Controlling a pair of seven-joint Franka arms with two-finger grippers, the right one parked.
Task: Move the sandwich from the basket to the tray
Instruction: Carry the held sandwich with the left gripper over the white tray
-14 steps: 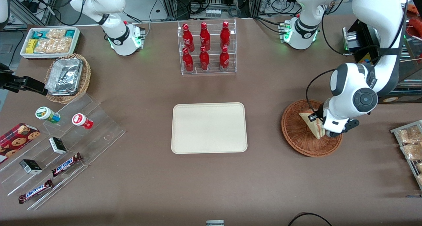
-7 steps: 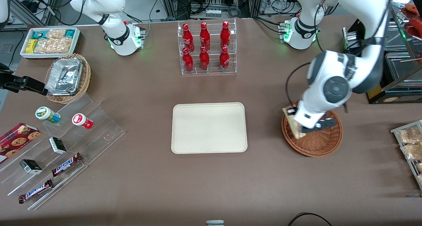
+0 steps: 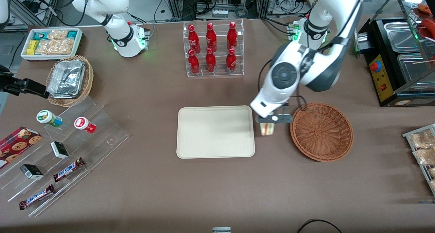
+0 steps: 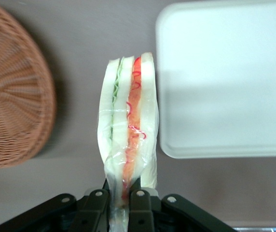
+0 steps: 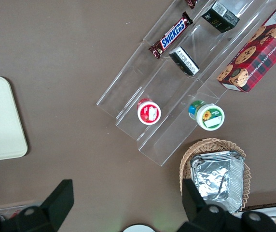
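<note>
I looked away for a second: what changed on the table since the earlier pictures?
The hand, shut on the sandwich, lifted it out of the basket and carried it toward the tray; it now hangs between them. Basket and tray stayed put; the basket is now empty.

Bright even overhead light, soft shadows, overexposed tray, fairly sharp fingers at wrist view.

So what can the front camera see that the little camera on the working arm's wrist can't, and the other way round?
Only the front view shows the whole table: the rack of red bottles, the foil containers and the Snickers bars. Only the left wrist view shows the sandwich's red and green filling up close, wrapped in clear film, with the gripper shut on it. Both show the sandwich between the basket and the tray, above the bare table.
</note>
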